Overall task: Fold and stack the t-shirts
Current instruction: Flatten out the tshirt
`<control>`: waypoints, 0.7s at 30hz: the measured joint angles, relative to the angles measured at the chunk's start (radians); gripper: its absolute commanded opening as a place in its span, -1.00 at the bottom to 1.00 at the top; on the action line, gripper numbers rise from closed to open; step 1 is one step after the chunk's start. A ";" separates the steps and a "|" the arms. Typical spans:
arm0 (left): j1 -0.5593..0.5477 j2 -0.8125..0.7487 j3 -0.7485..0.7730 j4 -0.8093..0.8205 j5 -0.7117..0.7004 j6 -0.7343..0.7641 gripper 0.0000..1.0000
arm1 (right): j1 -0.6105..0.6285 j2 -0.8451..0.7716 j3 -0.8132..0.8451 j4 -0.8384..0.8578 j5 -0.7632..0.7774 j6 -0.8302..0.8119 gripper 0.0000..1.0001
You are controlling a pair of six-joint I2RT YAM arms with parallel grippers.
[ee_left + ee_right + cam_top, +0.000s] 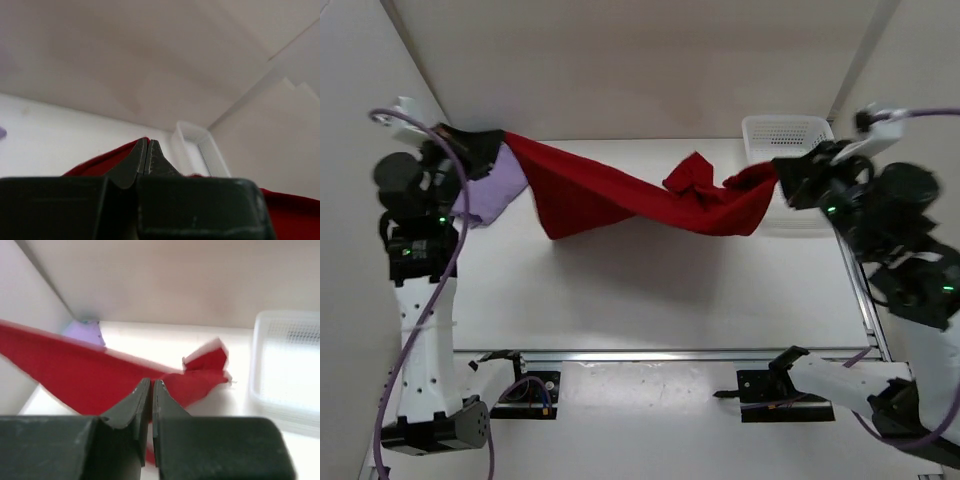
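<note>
White worktop is boxed in by pale walls on three sides, with a metal rail along its near edge. A white mesh basket sits in the far right corner, close to the wall, and the right end effector covers part of it. That end effector is clamped on one end of the red t-shirt, just beside the basket. The shirt sags as a band running away from the basket to the left end effector, which is likewise closed on the cloth near the opposite wall. A wide stretch of worktop lies between shirt and rail. Whether the lowest fold touches the worktop is unclear. On the side far from the basket, the lavender t-shirt lies crumpled, partly hidden by arm and red cloth. In both wrist views the fingers hide the pinched fabric.
</note>
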 measured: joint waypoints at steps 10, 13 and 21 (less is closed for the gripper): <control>0.077 0.026 0.240 -0.058 0.095 -0.026 -1.00 | 0.264 0.246 0.557 -0.045 0.274 -0.188 -1.00; 0.089 0.066 0.132 -0.034 0.092 -0.026 -1.00 | -0.060 0.335 0.484 -0.017 0.048 -0.195 -1.00; 0.028 0.463 -0.013 -0.018 -0.005 -0.003 -1.00 | -0.385 0.962 0.627 0.003 -0.406 -0.169 -1.00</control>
